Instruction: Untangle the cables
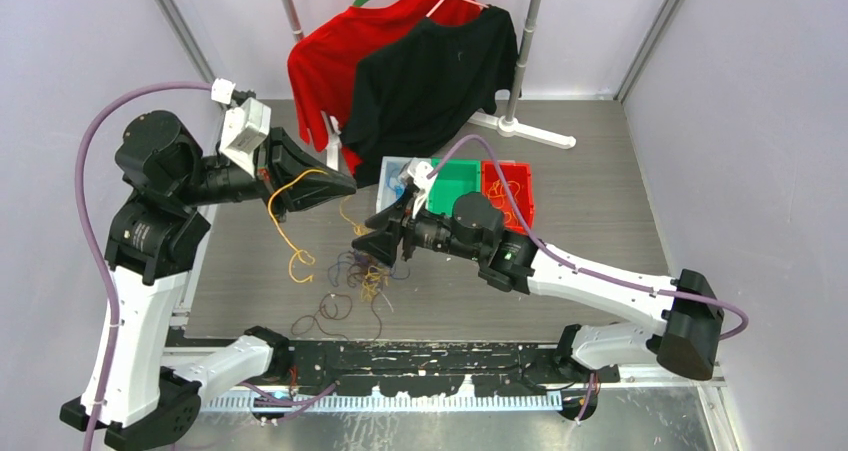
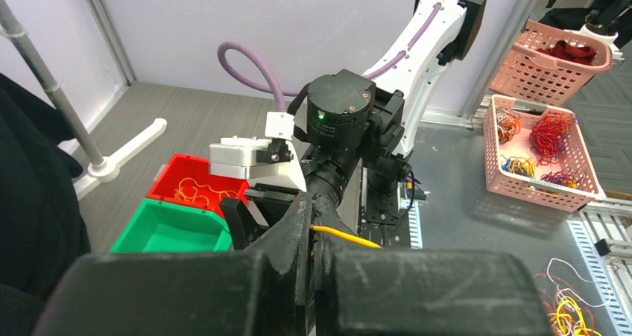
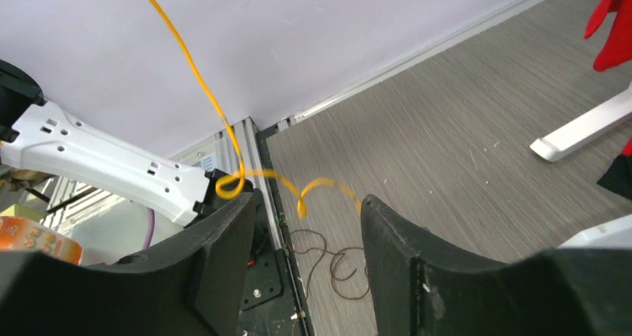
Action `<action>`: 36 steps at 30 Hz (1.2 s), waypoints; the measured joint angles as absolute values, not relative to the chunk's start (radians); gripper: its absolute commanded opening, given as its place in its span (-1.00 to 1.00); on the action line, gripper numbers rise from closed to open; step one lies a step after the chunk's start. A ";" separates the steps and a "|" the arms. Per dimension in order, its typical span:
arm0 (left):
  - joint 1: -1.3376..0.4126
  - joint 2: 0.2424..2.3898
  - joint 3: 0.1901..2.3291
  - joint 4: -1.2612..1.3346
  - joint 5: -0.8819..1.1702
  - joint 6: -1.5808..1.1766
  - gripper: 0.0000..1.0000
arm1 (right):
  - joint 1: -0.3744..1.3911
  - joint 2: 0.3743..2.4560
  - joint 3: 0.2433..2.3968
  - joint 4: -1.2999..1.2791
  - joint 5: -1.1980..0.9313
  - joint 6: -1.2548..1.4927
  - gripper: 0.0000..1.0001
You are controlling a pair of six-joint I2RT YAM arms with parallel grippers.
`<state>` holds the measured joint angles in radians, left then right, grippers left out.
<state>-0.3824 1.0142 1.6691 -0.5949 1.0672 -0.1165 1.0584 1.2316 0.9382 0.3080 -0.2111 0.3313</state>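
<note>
A tangle of thin cables [image 1: 358,273] in blue, yellow-orange and dark brown lies on the grey table in front of the arms. My left gripper [image 1: 343,184] is raised above the table and shut on a yellow cable [image 1: 277,214], which hangs down in loops to the pile. In the left wrist view the yellow cable [image 2: 349,237] sticks out from between the closed jaws [image 2: 317,230]. My right gripper [image 1: 364,241] is open well above the tangle. In the right wrist view the yellow cable [image 3: 200,79] crosses ahead of the open fingers [image 3: 305,213], and a brown cable [image 3: 329,265] lies below them.
A green bin [image 1: 455,186], a red bin [image 1: 510,193] holding yellow cables and a pale blue bin [image 1: 392,176] stand behind the right gripper. A rack with a red shirt [image 1: 330,61] and a black shirt [image 1: 430,76] stands at the back. Pink baskets [image 2: 538,153] show in the left wrist view.
</note>
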 measured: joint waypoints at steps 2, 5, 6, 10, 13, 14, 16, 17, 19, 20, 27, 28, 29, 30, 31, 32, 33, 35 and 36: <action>-0.382 1.014 1.657 -0.584 1.070 -0.130 -1.00 | 1.067 1.243 0.948 0.325 -0.203 0.330 0.05; -0.382 1.014 1.639 -0.567 1.075 -0.151 -1.00 | 1.084 1.261 0.968 0.329 -0.189 0.316 -0.36; -0.382 1.014 1.633 -0.561 1.076 -0.158 -1.00 | 1.093 1.268 0.976 0.328 -0.184 0.310 -0.59; -0.382 1.014 1.626 -0.546 1.079 -0.180 -1.00 | 1.110 1.277 0.994 0.316 -0.169 0.287 -0.98; -0.382 1.011 1.623 -0.531 1.080 -0.182 -0.83 | 1.113 1.275 0.995 0.309 -0.144 0.283 -0.98; -0.382 1.008 1.617 -0.528 1.079 -0.181 -0.58 | 1.113 1.272 0.995 0.305 -0.129 0.282 -0.98; -0.382 0.999 1.600 -0.527 1.078 -0.173 -0.23 | 1.112 1.259 0.990 0.300 -0.092 0.277 -0.98; -0.382 0.995 1.591 -0.531 1.075 -0.159 -0.18 | 1.112 1.248 0.984 0.295 -0.072 0.274 -0.98; -0.382 0.984 1.564 -0.554 1.063 -0.121 -0.01 | 1.111 1.207 0.968 0.279 -0.017 0.266 -0.98; -0.382 0.979 1.549 -0.574 1.049 -0.093 0.20 | 1.111 1.189 0.963 0.271 0.003 0.263 -0.98; -0.395 0.991 1.466 -0.787 0.855 0.201 0.95 | 1.062 1.044 0.908 0.219 0.166 0.265 -0.98; -0.402 1.001 1.462 -0.824 0.818 0.243 0.99 | 1.042 1.031 0.903 0.204 0.182 0.270 -0.98; -0.411 1.011 1.462 -0.850 0.788 0.274 0.99 | 1.015 1.019 0.898 0.183 0.200 0.279 -0.98; -0.426 1.023 1.462 -0.882 0.749 0.312 0.99 | 0.982 1.006 0.891 0.158 0.218 0.293 -0.98; -0.437 1.031 1.462 -0.907 0.723 0.337 0.99 | 0.951 0.995 0.887 0.132 0.234 0.305 -0.98; -0.447 1.037 1.462 -0.928 0.700 0.359 0.99 | 0.922 0.986 0.883 0.110 0.248 0.318 -0.98; -0.459 1.043 1.462 -0.950 0.675 0.380 0.99 | 0.886 0.974 0.881 0.080 0.264 0.331 -0.99; -0.478 1.048 1.462 -0.980 0.638 0.409 0.99 | 0.816 0.950 0.879 0.027 0.296 0.358 -0.99; -0.486 1.048 1.462 -0.993 0.623 0.423 0.99 | 0.775 0.938 0.879 -0.002 0.317 0.368 -0.99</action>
